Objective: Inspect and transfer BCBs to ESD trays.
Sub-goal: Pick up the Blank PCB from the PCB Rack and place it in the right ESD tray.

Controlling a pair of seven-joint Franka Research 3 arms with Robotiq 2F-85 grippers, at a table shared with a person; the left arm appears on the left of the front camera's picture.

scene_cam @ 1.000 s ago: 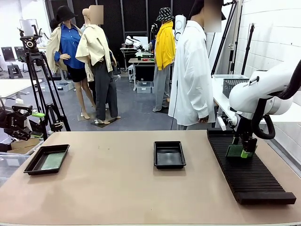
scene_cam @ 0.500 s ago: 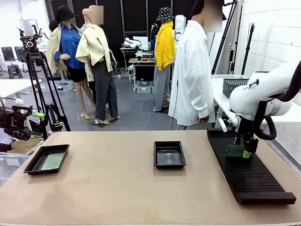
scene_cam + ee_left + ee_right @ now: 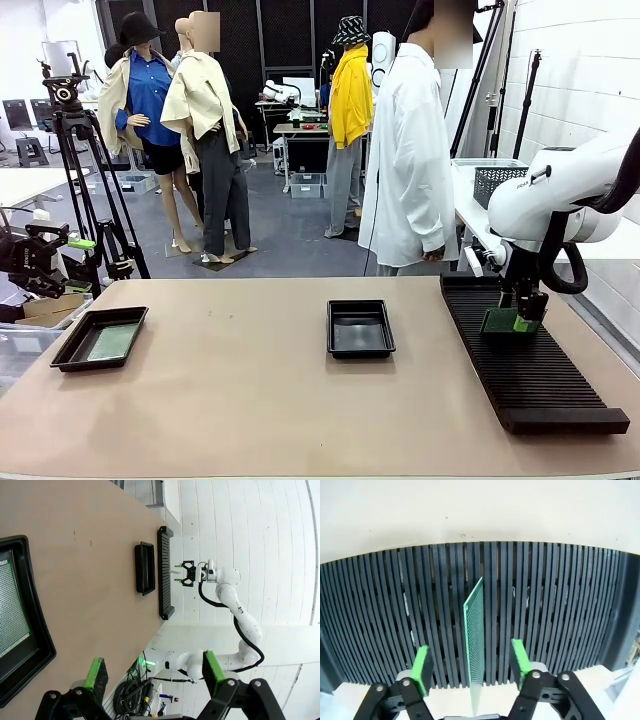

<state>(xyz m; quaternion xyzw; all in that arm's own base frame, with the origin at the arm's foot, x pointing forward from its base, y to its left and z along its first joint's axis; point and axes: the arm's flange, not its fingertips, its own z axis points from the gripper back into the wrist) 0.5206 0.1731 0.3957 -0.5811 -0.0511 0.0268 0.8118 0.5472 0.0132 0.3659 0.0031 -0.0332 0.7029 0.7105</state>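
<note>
Change over the past second is very slight. The right gripper [image 3: 520, 320] hangs low over the long black slotted rack [image 3: 530, 375] at the table's [image 3: 240, 400] right side. It has drifted only a touch toward the centre, with no lift.

In the right wrist view one BCB [image 3: 476, 630] stands on edge in a rack slot. The green pads [image 3: 421, 666] are spread wide on either side of it and touch neither face. The board is therefore not yet gripped. The arm seems to be lining up, and the likely next step is to close on the board and draw it straight up out of its slot.

The left gripper [image 3: 150, 672] is also spread wide and empty, near the left ESD tray [image 3: 42, 640], which already holds a second BCB [image 3: 10, 610] lying flat. The middle ESD tray [image 3: 361, 328] is empty, well apart from the rack
</note>
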